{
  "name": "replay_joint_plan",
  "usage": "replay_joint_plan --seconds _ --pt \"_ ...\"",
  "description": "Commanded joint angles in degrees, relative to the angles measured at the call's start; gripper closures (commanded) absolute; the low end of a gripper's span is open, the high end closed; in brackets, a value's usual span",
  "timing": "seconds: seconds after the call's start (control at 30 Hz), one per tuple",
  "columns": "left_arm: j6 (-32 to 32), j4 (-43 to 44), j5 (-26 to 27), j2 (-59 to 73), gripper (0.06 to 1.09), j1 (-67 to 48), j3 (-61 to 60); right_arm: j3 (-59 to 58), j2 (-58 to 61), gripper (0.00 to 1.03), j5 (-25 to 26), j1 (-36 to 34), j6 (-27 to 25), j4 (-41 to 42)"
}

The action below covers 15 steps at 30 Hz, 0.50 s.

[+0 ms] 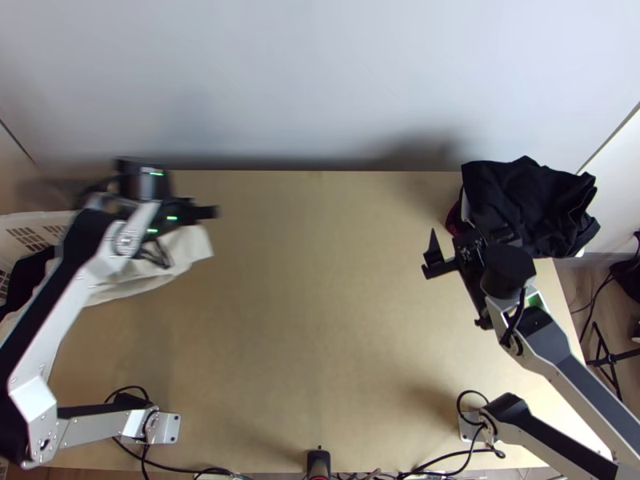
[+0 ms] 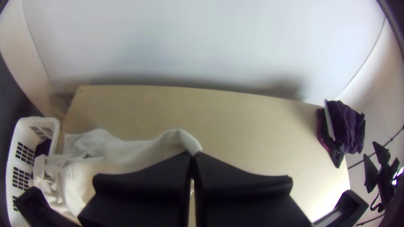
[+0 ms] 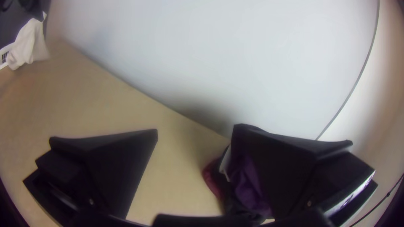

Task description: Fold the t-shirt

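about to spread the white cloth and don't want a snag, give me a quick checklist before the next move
- Left gripper shut on the white cloth: ok
- White cloth spread flat: not ok, it's rumpled toward the basket
- White cloth wholly out of the basket: not ok, part of it is still in there
- Right gripper open, with no cloth between its fingers: ok
- Middle of the table free for spreading: ok
- Dark cloth pile off that middle: ok

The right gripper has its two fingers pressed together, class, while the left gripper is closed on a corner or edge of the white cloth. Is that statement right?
No, the fingers are described wrongly: those of the right gripper stand wide apart, as the right wrist view shows. The left gripper is indeed closed on a corner or edge of the white cloth.
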Motion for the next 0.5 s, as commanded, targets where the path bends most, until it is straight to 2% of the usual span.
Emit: replay_joint_plan --seconds 0.0,0.33,0.47 --pt "-4.52 0.72 -3.17 9.18 1.05 -16.38 5.37 -6.86 -5.28 0.07 0.04 -1.32 2.24 0.17" --pt "-4.52 7.58 -3.87 25.26 1.05 -30.18 10.12 -11.60 -10.20 0.07 0.04 -4.04 3.03 0.35" --pt "-4.70 8.72 -3.96 35.02 1.05 -32.64 16.97 -13.80 -11.52 0.07 0.04 -5.36 3.21 2.28"
